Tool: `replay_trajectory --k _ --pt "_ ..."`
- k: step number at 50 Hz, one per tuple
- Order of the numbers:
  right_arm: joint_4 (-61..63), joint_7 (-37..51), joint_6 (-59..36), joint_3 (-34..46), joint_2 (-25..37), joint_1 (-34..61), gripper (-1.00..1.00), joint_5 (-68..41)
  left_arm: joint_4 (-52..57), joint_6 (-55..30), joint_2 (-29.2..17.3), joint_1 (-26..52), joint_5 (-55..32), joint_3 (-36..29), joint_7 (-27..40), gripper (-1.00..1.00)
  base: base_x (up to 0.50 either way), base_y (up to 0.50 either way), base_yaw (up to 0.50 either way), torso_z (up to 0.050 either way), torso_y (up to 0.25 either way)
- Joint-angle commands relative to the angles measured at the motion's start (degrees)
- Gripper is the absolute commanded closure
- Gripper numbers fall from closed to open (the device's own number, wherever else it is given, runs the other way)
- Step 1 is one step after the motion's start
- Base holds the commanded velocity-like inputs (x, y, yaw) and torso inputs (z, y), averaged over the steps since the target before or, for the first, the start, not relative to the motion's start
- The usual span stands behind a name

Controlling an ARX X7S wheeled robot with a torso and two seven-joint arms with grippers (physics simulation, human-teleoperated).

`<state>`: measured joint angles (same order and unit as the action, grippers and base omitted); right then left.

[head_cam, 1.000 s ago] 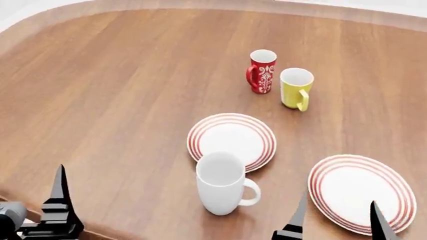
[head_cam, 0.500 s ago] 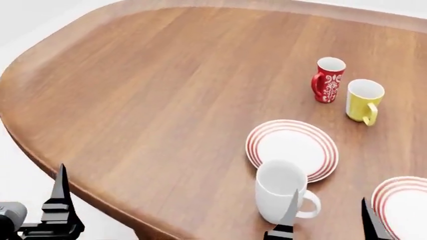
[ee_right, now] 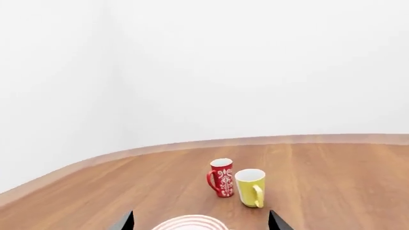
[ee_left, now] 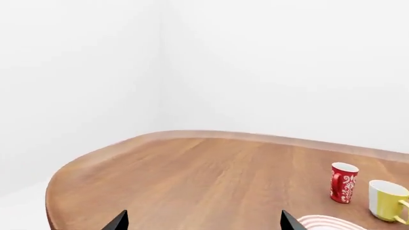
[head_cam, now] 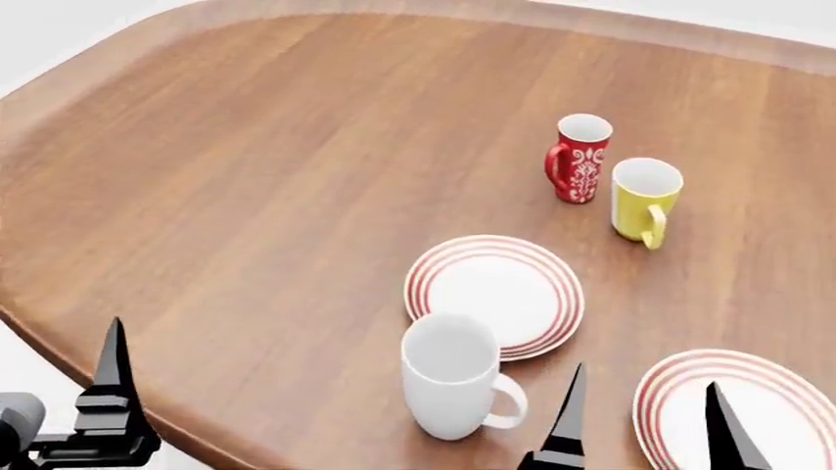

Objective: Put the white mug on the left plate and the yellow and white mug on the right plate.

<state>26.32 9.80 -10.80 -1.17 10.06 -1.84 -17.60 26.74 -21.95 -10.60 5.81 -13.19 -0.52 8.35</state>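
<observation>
The white mug (head_cam: pixel 451 377) stands upright on the table, just in front of the left plate (head_cam: pixel 494 294), handle to the right. The yellow and white mug (head_cam: pixel 645 199) stands farther back beside a red patterned mug (head_cam: pixel 579 157); it also shows in the left wrist view (ee_left: pixel 388 201) and the right wrist view (ee_right: pixel 250 188). The right plate (head_cam: pixel 765 416) lies at the front right, empty. My right gripper (head_cam: pixel 647 431) is open and empty, between the white mug and the right plate. My left gripper (ee_left: pixel 203 225) is open and empty at the front left (head_cam: pixel 112 392).
The wooden table (head_cam: pixel 261 147) has a rounded edge curving along the front left (head_cam: pixel 78 323), with white floor beyond it. A ringed plate rim shows in the left wrist view (ee_left: pixel 326 223) and the right wrist view (ee_right: pixel 191 223); I cannot tell which plate each is.
The head view swung so the scene slid right, then partly back left. Mugs and plates keep their places on the table. Both grippers stay open and empty.
</observation>
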Motion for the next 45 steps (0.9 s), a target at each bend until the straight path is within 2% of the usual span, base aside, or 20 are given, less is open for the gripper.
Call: replay_trajectory --k 1,11,18,45 --pt "0.7 0.2 1.9 -0.3 -0.2 -0.2 -1.0 -1.2 -0.4 0.1 -1.1 0.7 -1.1 0.3 0.4 -1.0 0.19 -0.46 0.0 0.0 0.0" --pt "0.2 1.4 1.1 -0.3 0.3 0.3 -1.0 -1.0 -0.1 0.0 -1.7 1.0 -2.0 0.5 1.1 -1.0 0.19 -0.46 0.0 0.0 0.0" --pt "0.7 2.9 0.8 -0.8 0.6 0.1 -1.0 -0.4 -0.3 0.5 -2.0 0.9 -2.1 0.2 1.5 -1.0 0.0 0.0 0.0 0.0 0.0" --pt "1.9 4.1 2.0 -0.4 1.4 -0.5 -1.0 -0.9 0.2 0.7 -3.1 0.8 -3.0 -0.4 2.4 -1.0 0.45 0.18 0.0 0.0 0.0"
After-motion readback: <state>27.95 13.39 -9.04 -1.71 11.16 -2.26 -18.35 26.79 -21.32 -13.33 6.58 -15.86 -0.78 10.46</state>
